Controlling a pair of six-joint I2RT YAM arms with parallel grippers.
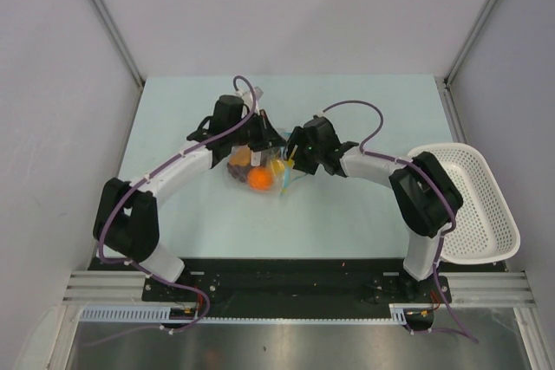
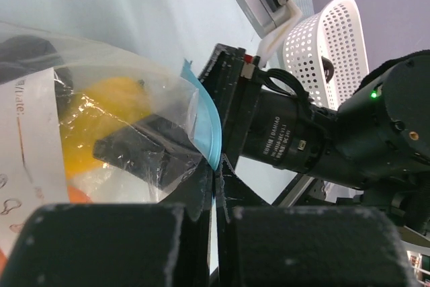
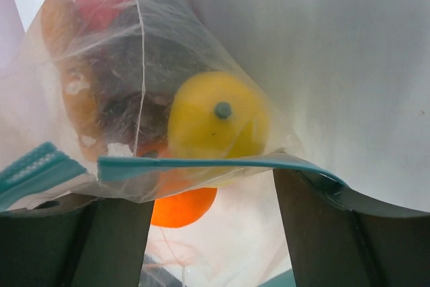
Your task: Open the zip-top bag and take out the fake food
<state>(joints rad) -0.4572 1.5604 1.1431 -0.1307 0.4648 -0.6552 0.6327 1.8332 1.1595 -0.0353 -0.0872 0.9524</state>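
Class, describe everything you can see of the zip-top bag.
The zip-top bag is a small clear crinkly plastic pouch with a teal zip strip along one edge. Inside are fake food pieces: yellow, orange, red and dark. It is at the middle of the table between both arms. The left claw is shut on its zip edge; the right claw stands open astride the strip.

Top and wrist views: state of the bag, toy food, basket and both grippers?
zip-top bag: pinched at its zip edge, teal strips look partly parted.
fake food: inside the bag, none out.
left gripper: shut on the bag's zip edge.
right gripper: open, zip strip spanning the gap.
basket: upright, far right in the top view.
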